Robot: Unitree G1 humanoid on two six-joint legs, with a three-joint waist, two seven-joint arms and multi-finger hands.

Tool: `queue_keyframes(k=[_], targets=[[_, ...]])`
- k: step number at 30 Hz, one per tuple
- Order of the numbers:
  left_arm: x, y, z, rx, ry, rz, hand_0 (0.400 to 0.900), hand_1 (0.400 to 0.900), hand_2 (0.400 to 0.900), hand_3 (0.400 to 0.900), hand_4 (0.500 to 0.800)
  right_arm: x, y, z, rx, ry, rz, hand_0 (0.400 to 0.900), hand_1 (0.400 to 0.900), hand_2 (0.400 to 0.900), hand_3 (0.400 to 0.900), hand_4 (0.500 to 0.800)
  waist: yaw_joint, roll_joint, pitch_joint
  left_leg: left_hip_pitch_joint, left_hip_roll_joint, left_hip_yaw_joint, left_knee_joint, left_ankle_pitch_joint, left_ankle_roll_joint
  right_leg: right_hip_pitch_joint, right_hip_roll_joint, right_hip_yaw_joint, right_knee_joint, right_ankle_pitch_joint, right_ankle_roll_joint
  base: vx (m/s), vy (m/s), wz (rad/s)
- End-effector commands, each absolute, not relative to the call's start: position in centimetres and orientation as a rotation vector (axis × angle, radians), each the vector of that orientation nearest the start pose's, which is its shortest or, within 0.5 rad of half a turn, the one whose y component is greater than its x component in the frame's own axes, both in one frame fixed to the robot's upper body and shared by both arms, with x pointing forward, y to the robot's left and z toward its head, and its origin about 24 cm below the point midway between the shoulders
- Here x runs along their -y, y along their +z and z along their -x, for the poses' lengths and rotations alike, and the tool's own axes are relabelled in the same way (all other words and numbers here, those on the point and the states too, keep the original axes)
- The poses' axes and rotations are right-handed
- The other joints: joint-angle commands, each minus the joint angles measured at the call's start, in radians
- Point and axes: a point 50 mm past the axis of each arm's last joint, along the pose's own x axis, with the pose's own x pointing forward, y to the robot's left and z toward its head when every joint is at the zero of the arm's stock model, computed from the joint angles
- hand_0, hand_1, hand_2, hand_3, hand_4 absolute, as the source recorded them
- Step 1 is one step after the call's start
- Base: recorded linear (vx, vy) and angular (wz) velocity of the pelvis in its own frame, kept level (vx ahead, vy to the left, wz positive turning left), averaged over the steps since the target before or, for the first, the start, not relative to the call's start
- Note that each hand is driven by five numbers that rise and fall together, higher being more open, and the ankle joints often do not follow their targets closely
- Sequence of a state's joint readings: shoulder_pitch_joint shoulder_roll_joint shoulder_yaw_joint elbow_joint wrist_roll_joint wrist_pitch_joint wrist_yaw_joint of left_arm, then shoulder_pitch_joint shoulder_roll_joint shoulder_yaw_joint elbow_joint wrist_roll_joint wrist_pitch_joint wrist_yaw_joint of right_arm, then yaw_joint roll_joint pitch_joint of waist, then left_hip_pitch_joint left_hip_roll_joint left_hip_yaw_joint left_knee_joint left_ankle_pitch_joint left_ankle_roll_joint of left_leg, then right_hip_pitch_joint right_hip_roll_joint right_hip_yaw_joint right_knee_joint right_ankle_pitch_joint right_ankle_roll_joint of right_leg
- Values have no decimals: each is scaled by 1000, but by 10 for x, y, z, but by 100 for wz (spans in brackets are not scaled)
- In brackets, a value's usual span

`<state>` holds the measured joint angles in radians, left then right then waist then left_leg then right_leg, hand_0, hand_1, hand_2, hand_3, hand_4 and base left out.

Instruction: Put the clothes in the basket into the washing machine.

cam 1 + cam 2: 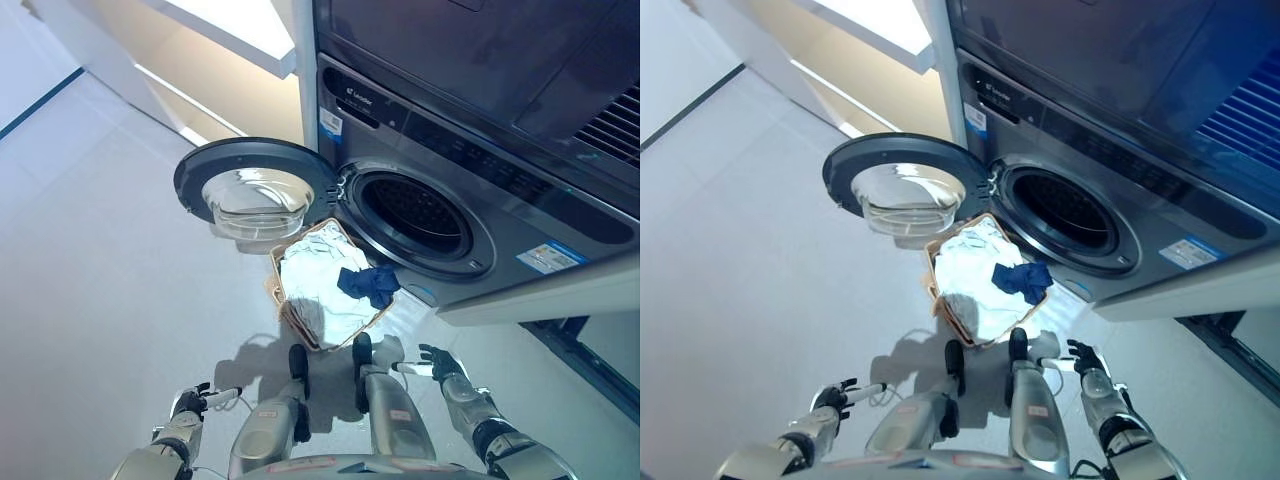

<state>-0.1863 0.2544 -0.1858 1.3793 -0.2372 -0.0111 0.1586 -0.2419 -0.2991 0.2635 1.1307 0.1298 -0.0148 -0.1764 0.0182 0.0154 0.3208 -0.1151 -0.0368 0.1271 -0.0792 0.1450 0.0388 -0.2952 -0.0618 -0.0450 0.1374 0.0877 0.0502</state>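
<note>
A wicker basket stands on the floor in front of the washing machine. It holds white clothes and a dark blue garment that hangs over its right rim. The machine's round door is swung open to the left, and the drum opening is dark. My left hand is low at the lower left, fingers loosely curled, holding nothing. My right hand is at the lower right with fingers spread, near the basket's lower right corner but apart from it.
A dryer is stacked above the washer. A pale cabinet stands to the left of the machines. The light tiled floor stretches to the left of the basket.
</note>
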Motion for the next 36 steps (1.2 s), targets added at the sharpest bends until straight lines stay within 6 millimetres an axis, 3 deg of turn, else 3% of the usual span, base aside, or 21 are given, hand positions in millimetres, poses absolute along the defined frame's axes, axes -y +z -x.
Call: queue_keyframes(k=[1,6,10,13,14,16,20,23,27,36], targets=[[-259,-146,-127,-1141,358,-260,900,900,900,900,800,264,-73,-240,-653,-177,599,900,900,900,900,800,1,-7,61,-206,7,-6,277,-142,-35,-84,16,30,155,-111,12,-15,-191,30],[-259,-142,-137,-1102,366,-250,900,900,900,900,800,277,-24,-289,-493,-171,766,900,900,900,900,800,11,12,85,-295,11,-26,310,-126,-44,-177,15,6,233,-137,2,-32,-136,18],[-256,-132,-165,-1000,368,-226,900,900,900,900,800,276,29,-332,-323,-135,995,900,900,900,900,800,18,24,119,-381,11,-34,355,-122,-48,-267,9,3,302,-155,-2,-42,-60,10],[-247,-126,-183,-937,347,-200,900,900,900,900,800,270,46,-346,-274,-105,1090,900,900,900,900,800,25,27,138,-431,11,-40,381,-121,-48,-315,4,-1,336,-163,-3,-16,-22,12],[-247,-126,-183,-937,348,-200,900,900,900,900,800,270,46,-346,-274,-105,1090,900,900,900,900,800,25,27,137,-433,11,-40,383,-121,-48,-317,4,-1,337,-164,-3,-21,-3,17],[-242,-118,-199,-880,334,-185,900,900,900,900,800,267,68,-359,-204,-108,1157,900,900,900,900,800,26,26,161,-487,9,-45,413,-121,-49,-367,-5,-5,375,-170,-8,-23,18,17],[-233,-109,-218,-819,317,-172,900,900,900,900,800,256,91,-373,-126,-125,1151,900,900,900,900,800,31,20,189,-558,6,-48,455,-126,-51,-434,-10,-1,424,-177,-11,-17,26,10],[-229,-107,-223,-806,305,-175,900,900,900,900,800,252,100,-379,-107,-138,1157,900,900,900,900,800,36,16,195,-596,5,-52,482,-130,-51,-465,-14,-3,445,-180,-12,-10,11,7],[-224,-99,-237,-766,308,-177,900,900,900,900,800,252,129,-392,-40,-219,1252,900,900,900,900,800,47,13,199,-707,2,-54,556,-148,-50,-571,-21,2,518,-196,-18,-23,12,10],[-212,-87,-255,-695,295,-141,900,900,900,900,800,250,160,-401,55,-291,1367,900,900,900,900,800,66,36,199,-946,-6,-60,788,-216,-42,-800,-48,12,739,-265,-37,-38,7,10]])
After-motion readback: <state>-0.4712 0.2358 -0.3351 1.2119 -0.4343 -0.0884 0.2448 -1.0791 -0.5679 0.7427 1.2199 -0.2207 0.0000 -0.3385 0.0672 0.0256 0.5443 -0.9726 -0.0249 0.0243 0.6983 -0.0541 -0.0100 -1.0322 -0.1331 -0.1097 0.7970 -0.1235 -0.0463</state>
